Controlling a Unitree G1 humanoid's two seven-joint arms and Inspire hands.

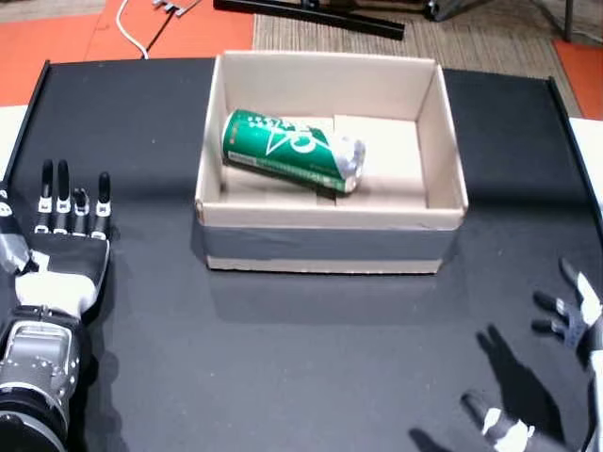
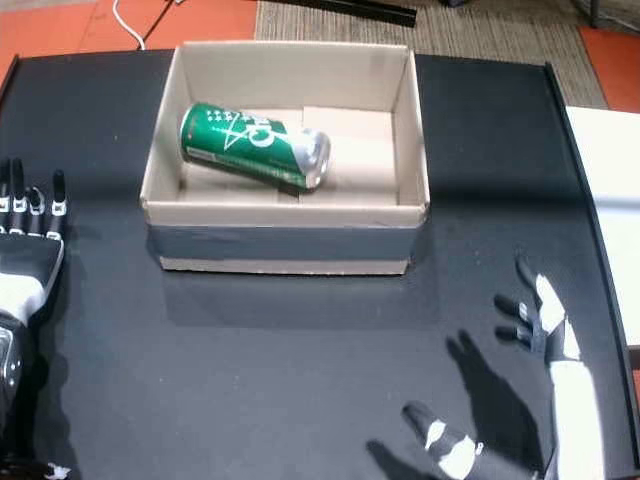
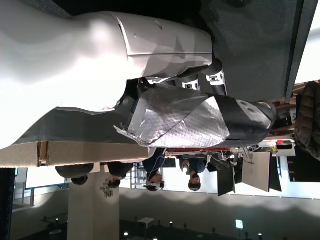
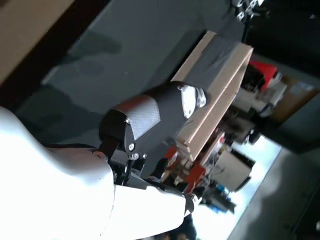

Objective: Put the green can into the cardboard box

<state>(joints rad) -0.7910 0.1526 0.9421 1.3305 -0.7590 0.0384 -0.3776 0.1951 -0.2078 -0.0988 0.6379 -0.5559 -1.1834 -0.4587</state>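
The green can lies on its side inside the cardboard box, toward the box's left half, its silver top pointing right. My left hand hovers above the black table at the left, fingers straight and apart, holding nothing. At the lower right my right hand hovers with fingers spread, empty, well clear of the box. The right wrist view shows a thumb tip with the box wall beyond it.
The black table has raised edges at left and right. Orange floor, a striped rug and a white cable lie beyond the far edge. Several people stand far off in the left wrist view.
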